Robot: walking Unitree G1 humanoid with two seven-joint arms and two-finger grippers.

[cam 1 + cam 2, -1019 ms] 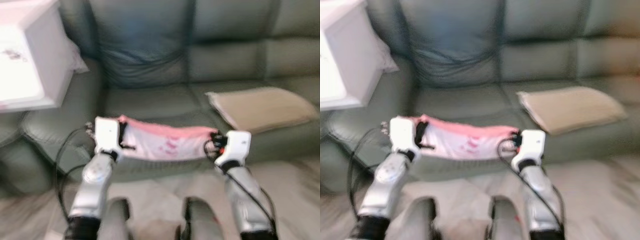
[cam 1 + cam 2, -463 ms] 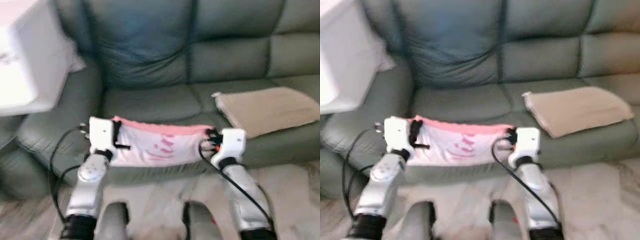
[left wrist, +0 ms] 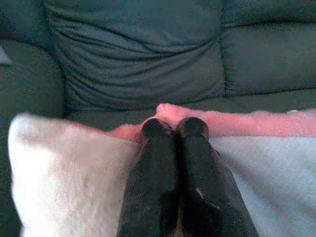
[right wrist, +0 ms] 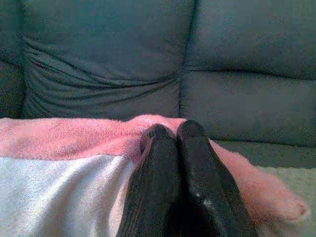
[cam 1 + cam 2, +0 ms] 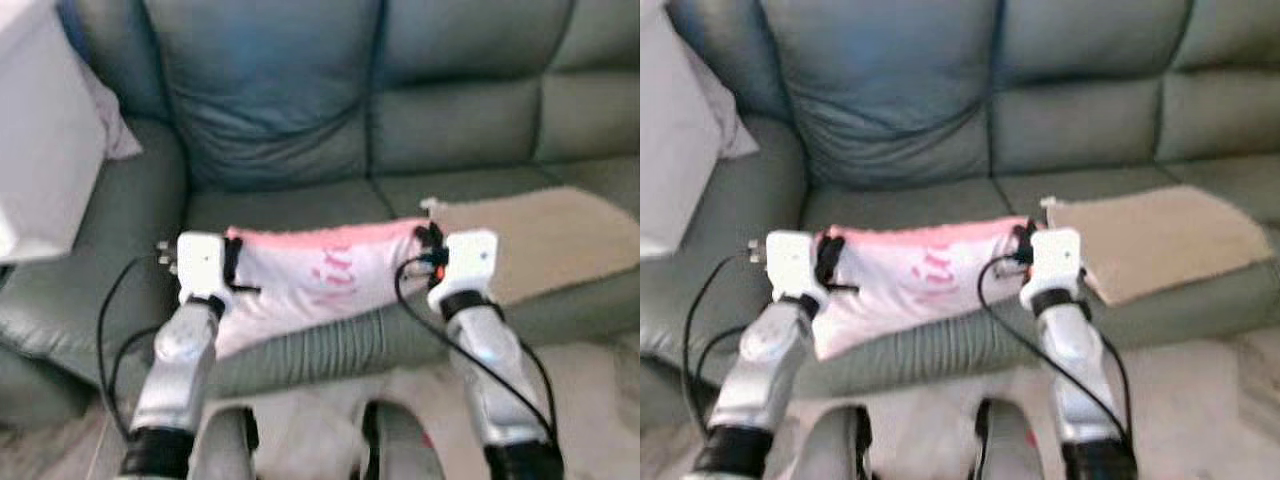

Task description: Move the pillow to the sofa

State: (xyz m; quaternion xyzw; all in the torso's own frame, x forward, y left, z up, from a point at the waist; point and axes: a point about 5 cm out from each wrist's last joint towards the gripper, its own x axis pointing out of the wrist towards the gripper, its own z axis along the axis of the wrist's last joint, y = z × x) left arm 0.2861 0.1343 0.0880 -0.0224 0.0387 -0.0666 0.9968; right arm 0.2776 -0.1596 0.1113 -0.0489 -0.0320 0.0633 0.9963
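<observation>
Left pincer, right pincer pinching pillow, pink print unreadable, sofa

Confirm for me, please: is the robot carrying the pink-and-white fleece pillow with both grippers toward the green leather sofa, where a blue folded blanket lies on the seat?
Not quite: the folded blanket on the seat is beige, not blue, as the left eye view shows. The rest stands: the left gripper and right gripper hold the pink-and-white fleece pillow by its ends before the green leather sofa.

One pink and white pillow, one big green sofa, one tan cushion, one white box, two grippers, left gripper, right gripper
</observation>
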